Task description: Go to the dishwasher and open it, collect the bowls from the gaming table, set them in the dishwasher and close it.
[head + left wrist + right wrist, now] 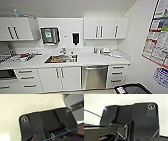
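The robot is facing a small kitchen wall, and the dishwasher (94,77) is standing closed under the white counter (87,60), to the right of the sink (60,59) and between a pair of white cabinet doors (60,78) on its left and a stack of drawers (116,76) on its right. Its front is looking like brushed steel, and a long bar handle (94,67) is running across the top edge. I judge that this door is stiff and rather heavy, hinged at the bottom, so it is probably needing a steady pull from the bar, best near the middle, where the smooth metal may be a little slippery for a pincer. In both wrist views the dark plate of the arm is covering the fingers, so I cannot tell whether the left or the right pincer is released or clenched. On the wall a dispenser (50,35) is carrying a green label, and a poster (157,37) is hanging on the right wall, but the writing on them is too blurred to read. A black bin (132,89) is standing near, at the right.
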